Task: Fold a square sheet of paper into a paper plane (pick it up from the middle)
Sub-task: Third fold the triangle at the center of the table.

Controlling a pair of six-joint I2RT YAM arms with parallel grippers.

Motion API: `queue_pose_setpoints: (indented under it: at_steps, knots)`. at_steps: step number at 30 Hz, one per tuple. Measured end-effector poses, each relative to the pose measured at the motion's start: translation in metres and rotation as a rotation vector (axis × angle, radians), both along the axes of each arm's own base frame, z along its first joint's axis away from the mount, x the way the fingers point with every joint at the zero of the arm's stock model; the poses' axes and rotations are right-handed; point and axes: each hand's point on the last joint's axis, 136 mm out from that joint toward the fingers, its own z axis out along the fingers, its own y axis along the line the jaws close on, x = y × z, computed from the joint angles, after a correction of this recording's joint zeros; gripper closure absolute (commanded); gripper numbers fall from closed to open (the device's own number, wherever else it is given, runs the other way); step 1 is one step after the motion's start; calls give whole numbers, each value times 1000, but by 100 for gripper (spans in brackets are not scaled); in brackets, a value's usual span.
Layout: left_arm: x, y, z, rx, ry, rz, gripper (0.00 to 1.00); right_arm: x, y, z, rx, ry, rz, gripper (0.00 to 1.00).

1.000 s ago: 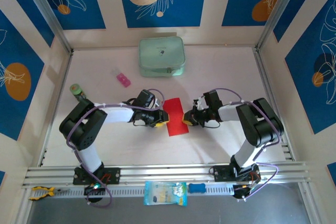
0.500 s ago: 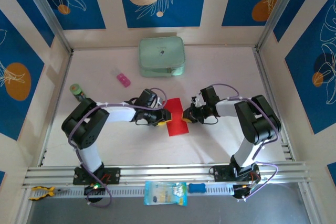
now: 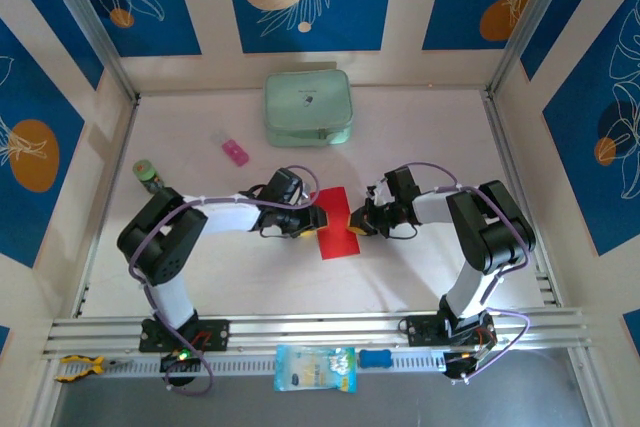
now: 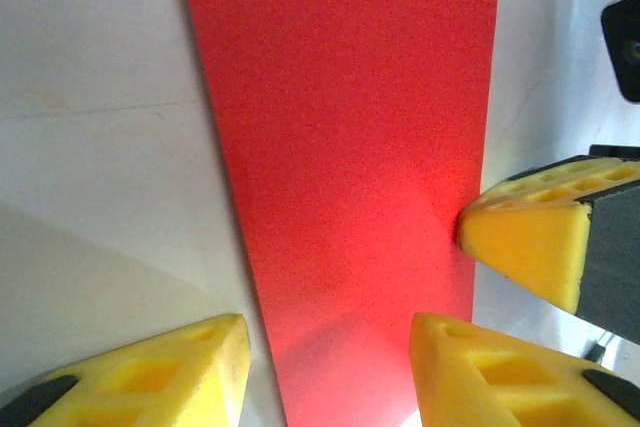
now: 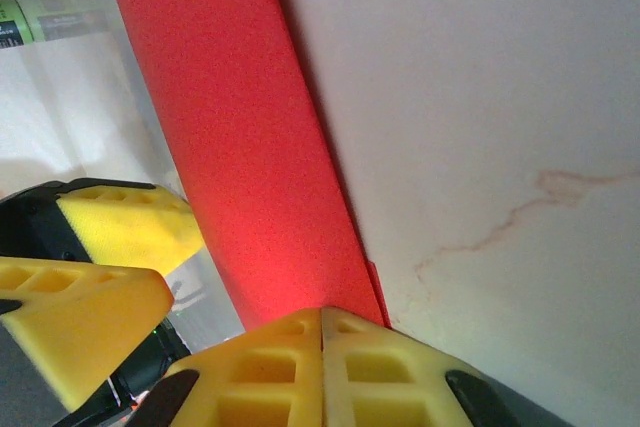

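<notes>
White tabletop (image 3: 430, 137) sits inside a booth walled with blue panels (image 3: 340, 17) that carry leaf drawings and orange discs. Near the middle of it lies the red paper (image 3: 337, 237), a long narrow strip flat on the surface, running from far to near at a slight slant. A claw meets it from each side.

The left claw (image 4: 330, 377) is set low over the strip's left part, its yellow fingers (image 4: 170, 372) released and standing apart. One finger is over bare table just beside the left edge, the other over the red. Nothing is pinched between them.

The right claw (image 5: 322, 352) is clenched, its two yellow pads (image 5: 400, 367) pressed flat together. Its tip touches the strip's right edge; whether a layer of paper is caught in it cannot be told.

At the far side, well apart from the paper, stands a pale green case (image 3: 308, 107). Left of that lie a small pink block (image 3: 235, 153) and, further left, a green bottle (image 3: 147, 173). A blue and white packet (image 3: 315, 368) lies at the near edge, off the white surface.
</notes>
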Motion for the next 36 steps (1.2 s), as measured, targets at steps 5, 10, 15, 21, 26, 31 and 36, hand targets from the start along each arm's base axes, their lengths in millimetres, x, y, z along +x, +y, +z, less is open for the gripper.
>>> queue_pose_setpoints:
  at_steps: [5,10,15,21,26,31,36]
  knots:
    - [2,2,1,25,1,12,55,0,0,-1,-18,-1,-1,93]
    - [4,1,3,27,3,12,56,0,1,-2,-74,-8,4,93]
    - [5,-1,2,29,5,10,56,-2,4,-2,-130,-8,17,93]
    - [1,0,-1,43,21,6,56,-1,2,-3,-141,-9,8,94]
    - [1,0,-2,45,26,5,58,0,2,-2,-133,-14,0,94]
    - [1,-5,-2,38,29,-4,59,0,0,-2,-104,-9,-14,94]
    - [1,-7,-3,34,33,-8,60,1,-3,-2,-80,0,-29,94]
